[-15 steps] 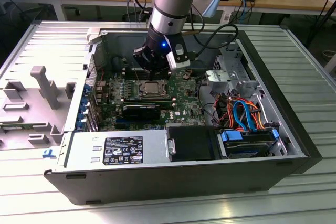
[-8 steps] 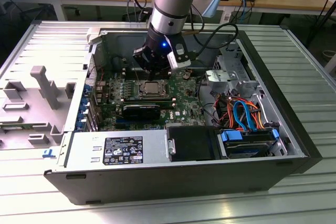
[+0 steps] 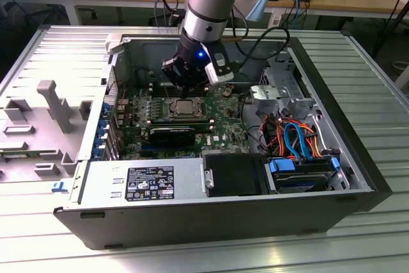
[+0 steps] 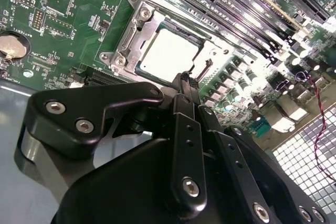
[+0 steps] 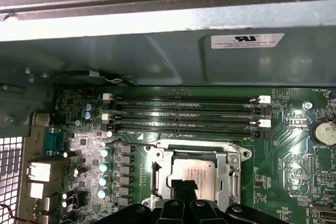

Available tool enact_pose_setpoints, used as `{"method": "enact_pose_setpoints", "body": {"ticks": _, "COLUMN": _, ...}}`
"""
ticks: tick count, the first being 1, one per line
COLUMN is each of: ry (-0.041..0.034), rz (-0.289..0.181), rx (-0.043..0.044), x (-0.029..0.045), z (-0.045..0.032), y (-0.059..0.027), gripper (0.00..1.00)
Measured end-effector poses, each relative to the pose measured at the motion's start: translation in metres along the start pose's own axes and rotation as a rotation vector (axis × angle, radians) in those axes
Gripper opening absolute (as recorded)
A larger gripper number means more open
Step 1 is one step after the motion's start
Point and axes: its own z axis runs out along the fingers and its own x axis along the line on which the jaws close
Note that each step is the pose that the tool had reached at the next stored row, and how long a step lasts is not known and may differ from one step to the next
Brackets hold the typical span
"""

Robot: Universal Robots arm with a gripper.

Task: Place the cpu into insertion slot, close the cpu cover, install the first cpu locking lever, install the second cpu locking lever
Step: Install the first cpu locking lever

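The arm hangs over the open computer case point(image 3: 358, 177), and the gripper point(image 3: 186, 86) hovers just above the insertion slot point(image 3: 186, 108) on the green motherboard point(image 3: 220, 119). In the exterior view the cpu point(image 3: 186, 107) lies flat in that slot, directly beneath the black fingers. The second wrist view confirms it: the cpu point(image 4: 169, 51) shows its pale metal face inside the silvery cpu cover point(image 4: 137, 30), which lies down around it, its frame ringing the chip. The gripper point(image 4: 185, 81) tapers to a narrow tip just beside the chip's near edge, fingers pressed together with nothing between them. Whether that tip touches the socket frame, I cannot tell.

Moving across the exterior view from its left: a grey plastic shroud point(image 3: 45, 116) lies on the ribbed table point(image 3: 383, 87) outside the case, then blue card clips point(image 3: 102, 132) line the case wall, then the power supply point(image 3: 144, 183) with its black-and-white label, then a black fan shroud point(image 3: 233, 174), and on that view's right a tangle of orange and blue cables point(image 3: 294, 135) above a drive bay point(image 3: 303, 174).

In the first wrist view, long black memory slots point(image 5: 186, 114) run beyond the cpu point(image 5: 193, 174), and a coin battery point(image 5: 324, 132) sits on the board. A white sticker point(image 5: 247, 40) on the case wall carries print too small to make out.
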Motion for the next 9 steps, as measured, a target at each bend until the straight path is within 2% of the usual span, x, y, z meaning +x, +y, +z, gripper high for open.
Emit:
{"method": "enact_pose_setpoints", "body": {"ticks": 4, "ry": 0.0001, "rz": -0.003, "rx": 0.0006, "x": 0.0, "z": 0.0, "y": 0.0, "gripper": 0.11}}
{"method": "enact_pose_setpoints", "body": {"ticks": 5, "ry": -0.0133, "rz": -0.003, "rx": 0.0016, "x": 0.0, "z": 0.0001, "y": 0.0001, "gripper": 0.11}}
{"method": "enact_pose_setpoints", "body": {"ticks": 6, "ry": -0.0363, "rz": -0.005, "rx": 0.0029, "x": 0.0, "z": 0.0003, "y": 0.0, "gripper": 0.11}}
{"method": "enact_pose_setpoints", "body": {"ticks": 7, "ry": -0.0482, "rz": -0.005, "rx": 0.0034, "x": -0.0001, "z": 0.0004, "y": 0.0, "gripper": 0.11}}
{"method": "enact_pose_setpoints", "body": {"ticks": 8, "ry": -0.07, "rz": -0.007, "rx": 0.0044, "x": -0.0001, "z": 0.0005, "y": 0.0, "gripper": 0.11}}
{"method": "enact_pose_setpoints", "body": {"ticks": 9, "ry": -0.0826, "rz": -0.007, "rx": 0.005, "x": -0.0001, "z": 0.0007, "y": 0.0, "gripper": 0.11}}
